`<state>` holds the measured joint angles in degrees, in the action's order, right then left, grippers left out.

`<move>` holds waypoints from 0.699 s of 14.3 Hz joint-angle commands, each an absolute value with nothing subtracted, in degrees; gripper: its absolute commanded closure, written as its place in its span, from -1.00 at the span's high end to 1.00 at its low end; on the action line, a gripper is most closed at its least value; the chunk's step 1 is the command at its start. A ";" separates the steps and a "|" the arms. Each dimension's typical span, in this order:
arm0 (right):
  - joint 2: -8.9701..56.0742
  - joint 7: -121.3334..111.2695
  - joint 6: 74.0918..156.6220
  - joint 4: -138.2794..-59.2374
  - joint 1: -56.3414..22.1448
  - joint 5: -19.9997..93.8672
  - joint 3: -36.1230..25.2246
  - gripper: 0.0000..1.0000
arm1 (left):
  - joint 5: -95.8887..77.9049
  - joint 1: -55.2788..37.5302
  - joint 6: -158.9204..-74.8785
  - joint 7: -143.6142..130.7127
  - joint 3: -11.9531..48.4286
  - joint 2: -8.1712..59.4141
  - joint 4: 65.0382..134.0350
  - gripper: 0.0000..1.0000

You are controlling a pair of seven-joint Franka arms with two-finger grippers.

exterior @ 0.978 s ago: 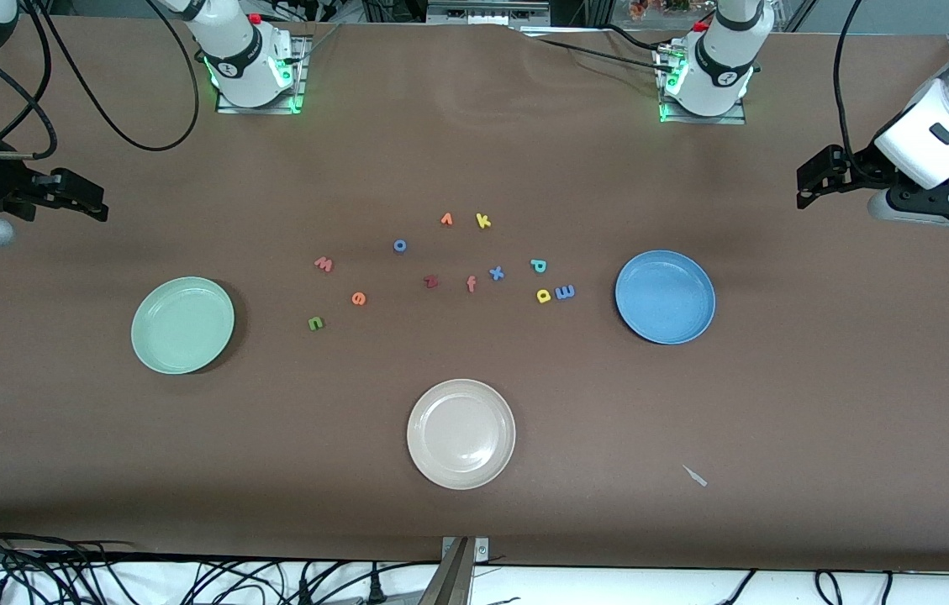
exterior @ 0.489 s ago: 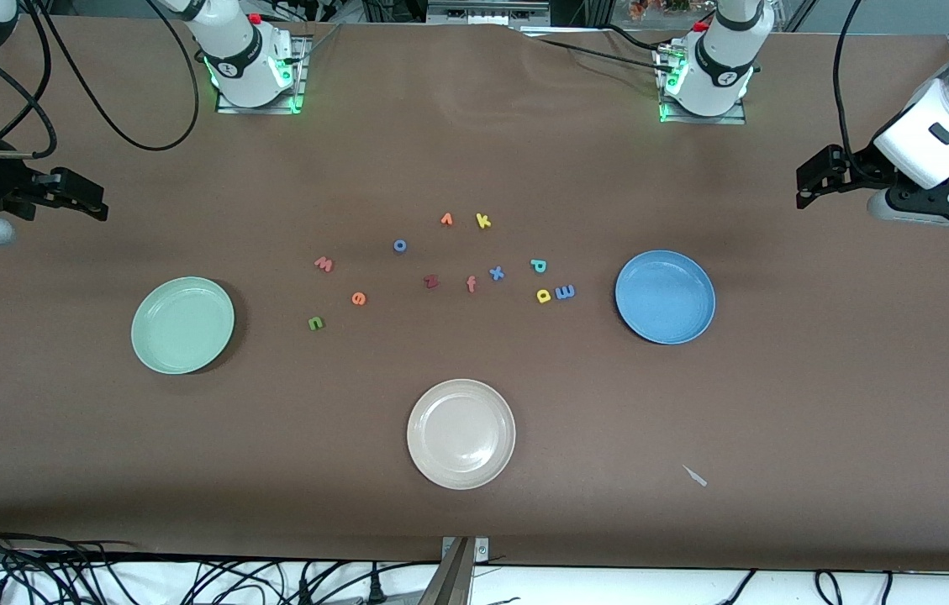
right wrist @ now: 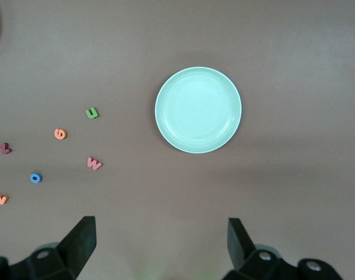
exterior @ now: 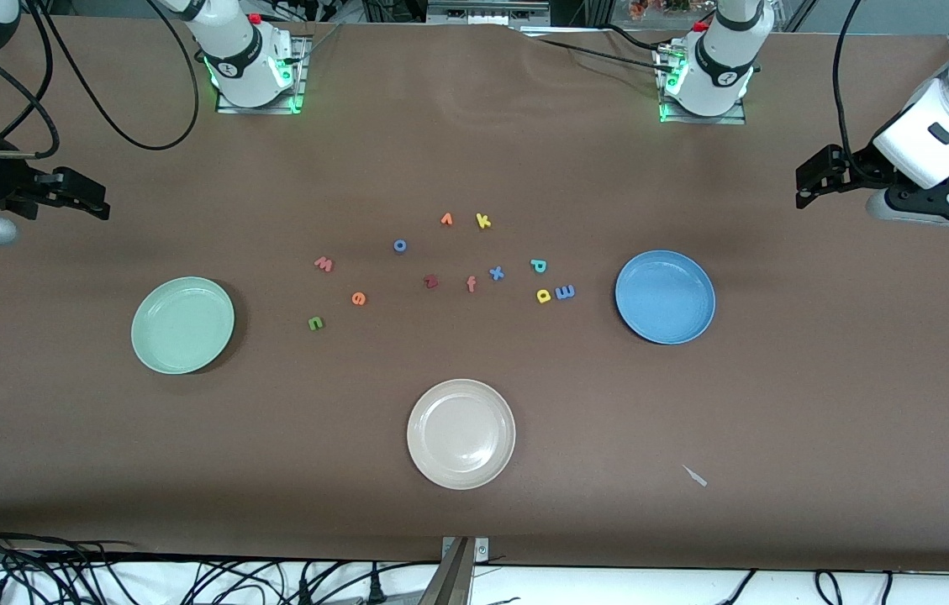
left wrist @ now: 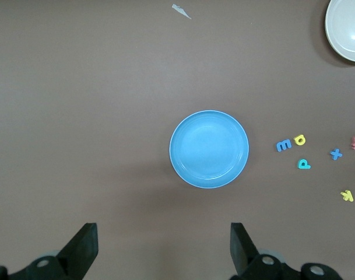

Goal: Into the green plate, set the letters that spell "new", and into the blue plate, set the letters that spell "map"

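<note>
Letters n [exterior: 315, 323], e [exterior: 358, 298], w [exterior: 323, 264] lie on the table; both claws gape empty.

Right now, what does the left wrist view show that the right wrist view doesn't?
Only the left wrist view: the blue plate, blue m, yellow a, teal p, blue x, yellow k, the beige plate and the open left end effector. Only the right wrist view: the green plate, green n, orange e, salmon w, blue o and the open right end effector. Both: the brown table.
</note>
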<state>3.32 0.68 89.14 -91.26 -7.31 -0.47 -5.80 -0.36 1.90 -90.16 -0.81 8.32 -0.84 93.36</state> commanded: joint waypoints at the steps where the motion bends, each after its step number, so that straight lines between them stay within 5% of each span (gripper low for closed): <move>1: 2.19 1.67 90.00 -93.25 -7.73 -1.49 -4.75 1.00 | -0.44 1.58 -88.86 -0.35 8.17 0.35 91.41 1.00; 10: 9.30 10.20 100.53 -98.53 -14.05 -1.58 -4.31 1.00 | -1.32 -2.19 -87.28 -1.32 13.79 8.34 91.41 1.00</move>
<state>6.92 8.99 97.97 -98.10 -12.77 -0.63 -4.22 -0.68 -0.79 -88.65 -0.90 12.10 5.32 93.37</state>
